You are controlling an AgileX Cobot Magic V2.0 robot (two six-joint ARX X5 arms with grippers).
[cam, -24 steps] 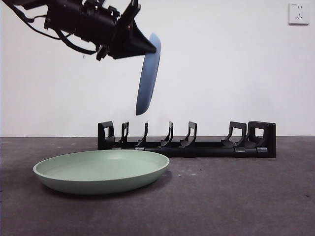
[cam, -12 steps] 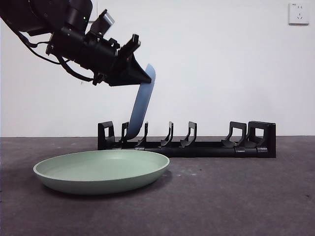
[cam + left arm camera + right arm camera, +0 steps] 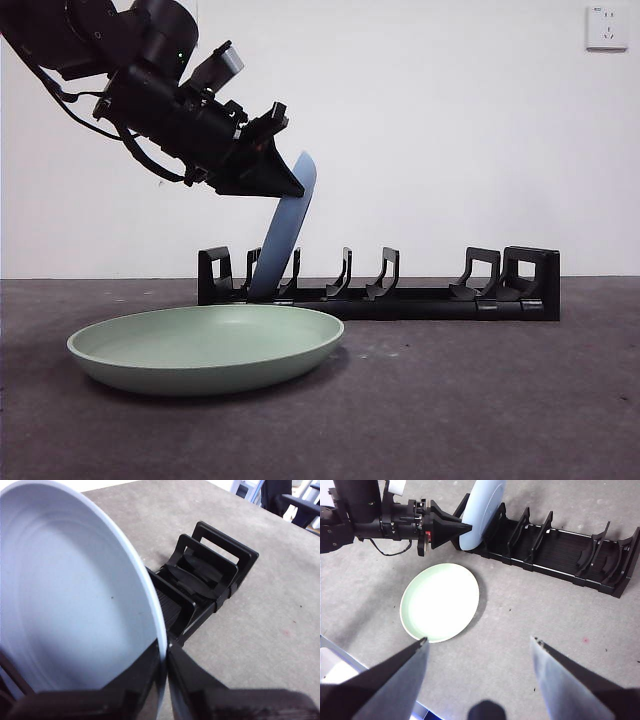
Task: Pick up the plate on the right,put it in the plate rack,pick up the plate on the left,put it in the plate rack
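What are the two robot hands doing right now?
Left gripper: shut on the blue plate, lowering it into the plate rack.
Right gripper: open, holding nothing.

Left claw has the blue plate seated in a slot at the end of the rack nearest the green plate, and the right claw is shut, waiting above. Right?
Not quite. The right claw is open, its jaws spread wide in the right wrist view. The rest holds: the left claw grips the blue plate, its lower edge down between prongs at the plate rack end nearest the green plate.
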